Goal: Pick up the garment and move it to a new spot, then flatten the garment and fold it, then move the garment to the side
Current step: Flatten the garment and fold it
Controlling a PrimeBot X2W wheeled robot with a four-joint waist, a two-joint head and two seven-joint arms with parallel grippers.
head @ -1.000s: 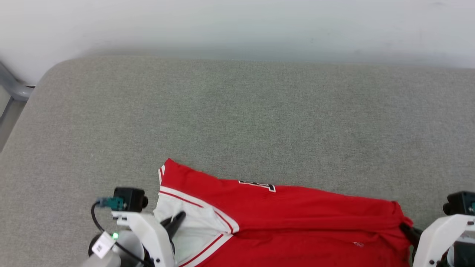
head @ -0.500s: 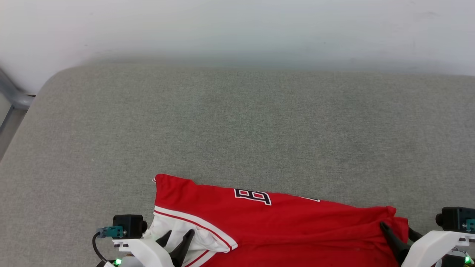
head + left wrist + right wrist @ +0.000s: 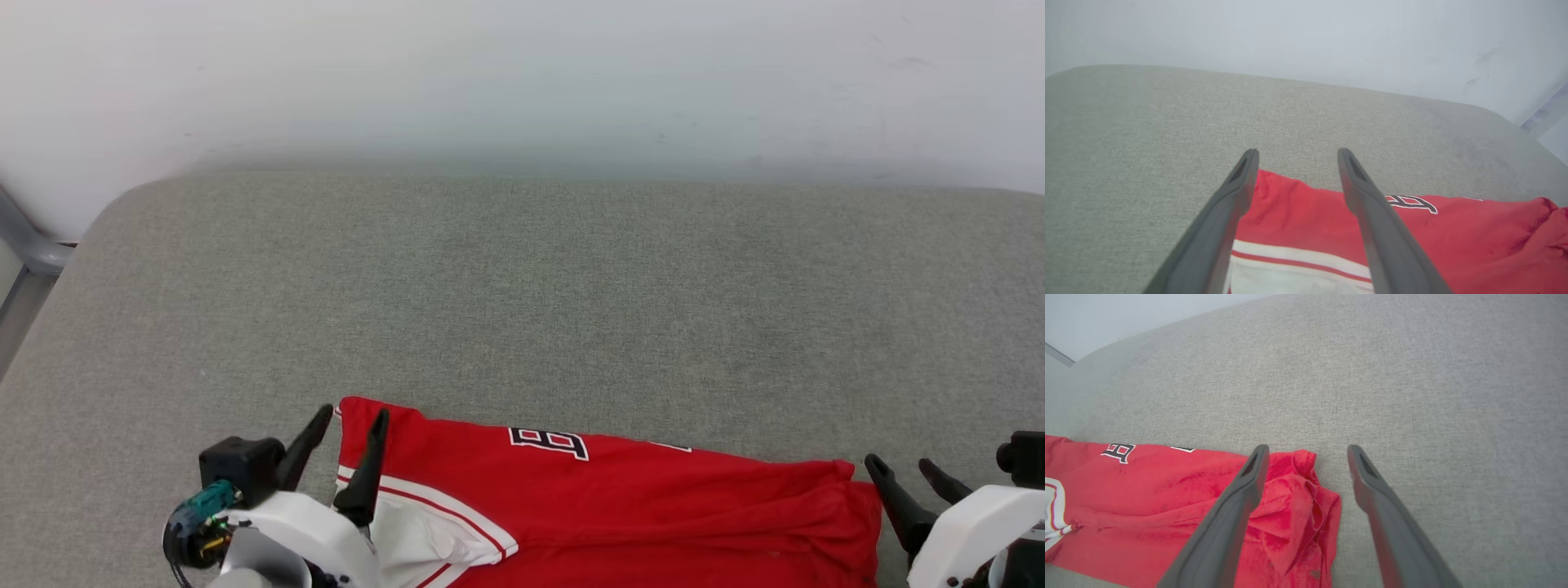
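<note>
Both grippers stand wide open and empty over the red garment (image 3: 653,514), which lies along the near side of the grey fabric-covered table (image 3: 522,286), its lower part running out of the head view.

The left gripper (image 3: 353,413) straddles the garment's far left corner, one finger over the bare table and the other over the red cloth above the white sleeve (image 3: 408,531). The right gripper (image 3: 898,464) hangs just beside the right end, where the cloth is bunched into a crumpled knot. Black lettering (image 3: 549,441) peeks out along the far edge, so the garment looks doubled over rather than spread.

The likely trouble lies at that knot. A pinch there could take several layers at once, and a pull would then drag the wrinkles along instead of flattening them. On the left, closing too shallow could let the thin corner slip free, or catch the sleeve and twist the shoulder. Uneven pulls by the two arms would skew the cloth. With so much of the garment near the table's front, a careless tug toward the robot might slide it off.
</note>
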